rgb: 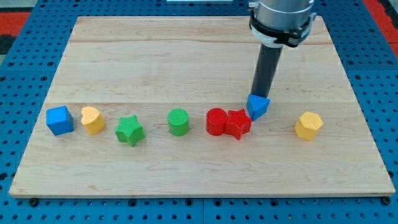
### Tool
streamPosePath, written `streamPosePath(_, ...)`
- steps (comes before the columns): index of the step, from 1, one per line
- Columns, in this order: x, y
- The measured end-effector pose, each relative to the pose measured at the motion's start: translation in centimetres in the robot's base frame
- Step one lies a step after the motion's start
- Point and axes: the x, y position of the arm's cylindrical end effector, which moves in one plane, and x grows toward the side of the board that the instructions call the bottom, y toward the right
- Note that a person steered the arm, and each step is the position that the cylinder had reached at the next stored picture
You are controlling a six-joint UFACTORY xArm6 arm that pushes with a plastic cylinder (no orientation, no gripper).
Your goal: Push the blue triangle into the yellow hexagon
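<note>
Eight small plastic blocks sit in a loose row across the lower half of the pale wooden desk (186, 56), which is the biggest thing in view, with the arm's dark rod coming down from the view's top. No claw exists on this arm to be wide or narrow; my tip (259, 94) rests right at the upper back edge of the blue triangle block (258, 106), seemingly touching it. That triangle lies just beside the red star-shaped block (237, 123), which presses against the red round block (216, 121). The yellow hexagon block (308, 125) stands apart toward the view's right and slightly lower, so I judge the push barely begun: the whole gap remains. Bare wood lies between them, and the desk's right edge is well beyond the hexagon.
</note>
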Motion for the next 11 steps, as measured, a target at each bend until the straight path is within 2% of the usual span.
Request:
streamPosePath(2,0.1,-3.1)
streamPosePath(5,4.9,-0.6)
streamPosePath(6,5.2,-0.1)
streamPosePath(8,5.2,2.0)
streamPosePath(10,3.5,1.2)
streamPosePath(11,2.6,3.5)
